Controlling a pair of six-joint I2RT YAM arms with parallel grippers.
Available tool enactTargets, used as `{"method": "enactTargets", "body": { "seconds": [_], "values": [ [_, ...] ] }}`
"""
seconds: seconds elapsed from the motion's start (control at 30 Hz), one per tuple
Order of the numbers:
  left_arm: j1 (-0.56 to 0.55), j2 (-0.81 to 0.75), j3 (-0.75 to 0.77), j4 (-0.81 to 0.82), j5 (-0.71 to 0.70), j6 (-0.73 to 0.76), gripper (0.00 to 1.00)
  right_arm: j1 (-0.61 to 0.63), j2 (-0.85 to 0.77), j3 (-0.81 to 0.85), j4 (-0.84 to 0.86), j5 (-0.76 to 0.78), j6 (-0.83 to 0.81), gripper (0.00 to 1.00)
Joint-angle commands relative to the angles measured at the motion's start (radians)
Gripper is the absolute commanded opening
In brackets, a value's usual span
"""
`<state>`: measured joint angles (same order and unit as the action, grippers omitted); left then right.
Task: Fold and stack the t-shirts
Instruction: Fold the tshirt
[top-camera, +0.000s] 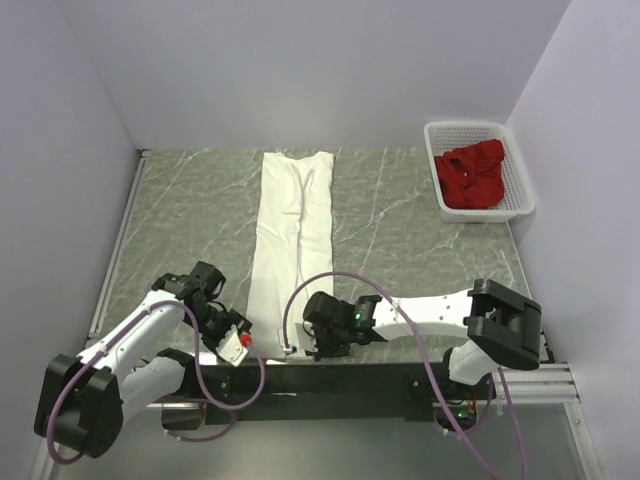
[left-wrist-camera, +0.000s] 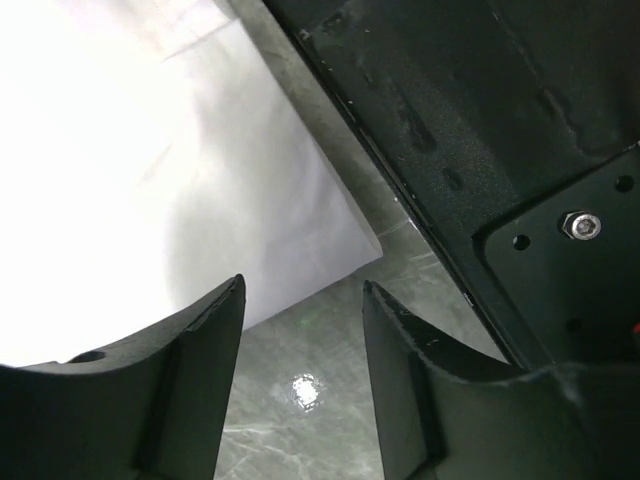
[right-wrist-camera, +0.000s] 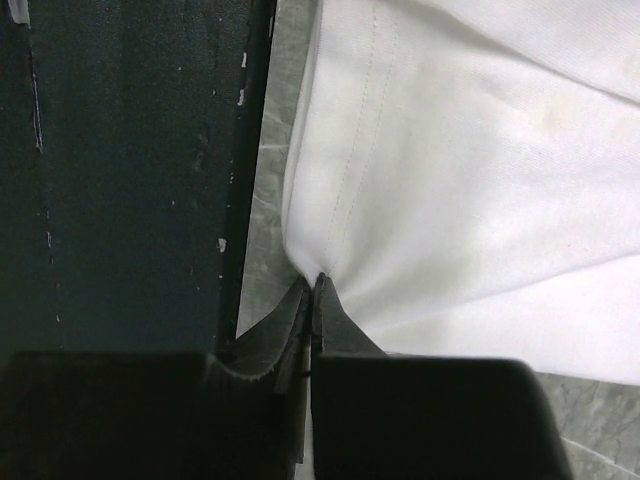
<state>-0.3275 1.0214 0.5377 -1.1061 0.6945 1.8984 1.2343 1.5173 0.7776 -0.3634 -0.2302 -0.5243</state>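
T-shirts lie well apart on this bench: the white t-shirt (top-camera: 293, 235) is stretched out as a long narrow strip down the middle of the grey marbled table (top-camera: 400, 230), running from the far wall to the near edge, with a lengthwise crease along its middle. The red t-shirt (top-camera: 472, 178) sits crumpled inside the white basket (top-camera: 520, 190) in the far right corner. The right gripper (right-wrist-camera: 312, 285) has its jaws pressed together on the near right corner of the white t-shirt, and the cloth puckers in tight folds toward the tips, just beside the black mounting bar (right-wrist-camera: 130, 170) along the near edge of the table. The left gripper (left-wrist-camera: 302, 290) is at the near left corner of the same shirt with its jaws spread and nothing between them; in the left wrist view the corner of the cloth and bare table show through the gap. It seems to hang just above the fabric, though whether the fingers (left-wrist-camera: 205, 350) touch it cannot be told from these views.
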Motion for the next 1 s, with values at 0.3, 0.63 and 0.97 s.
{"method": "enactTargets", "body": {
  "seconds": [0.3,0.63,0.97],
  "values": [
    [-0.107,-0.001,-0.048,0.031,-0.016,0.099,0.54,-0.032,0.027,0.023,-0.058,-0.029,0.004,0.0],
    [-0.208,0.074,-0.074,0.175,-0.05,-0.013,0.45,-0.042,0.027,0.02,-0.058,-0.043,0.0,0.0],
    [-0.219,0.078,-0.05,0.183,-0.01,-0.027,0.03,-0.047,0.012,0.032,-0.075,-0.067,0.017,0.0]
  ]
}}
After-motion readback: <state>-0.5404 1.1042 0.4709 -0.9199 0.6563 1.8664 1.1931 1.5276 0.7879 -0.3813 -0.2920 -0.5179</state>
